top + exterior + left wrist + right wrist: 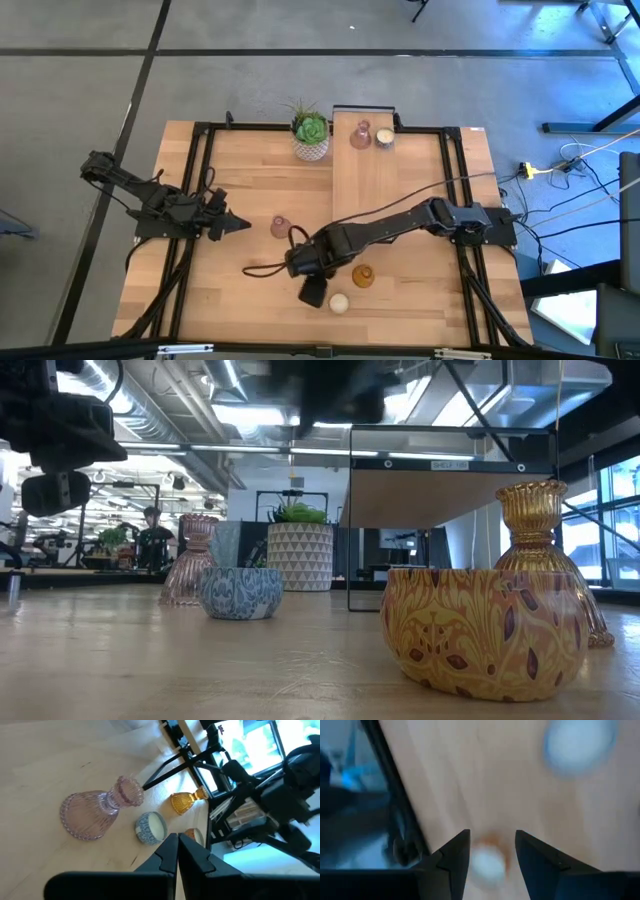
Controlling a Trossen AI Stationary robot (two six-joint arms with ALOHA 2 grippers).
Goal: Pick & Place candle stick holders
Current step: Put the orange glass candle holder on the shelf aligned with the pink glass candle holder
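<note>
Overhead, right gripper [312, 291] fingers part, empty, above a cream holder [339, 303]; left gripper [240, 224] fingers shut; no legible writing.

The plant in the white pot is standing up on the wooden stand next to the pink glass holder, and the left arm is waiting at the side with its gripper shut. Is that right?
Not quite. The plant stands on the table, just beside the wooden stand, not on it; the high view shows this. The pink glass holder is on the stand, and the left gripper does wait at the side, shut.
</note>
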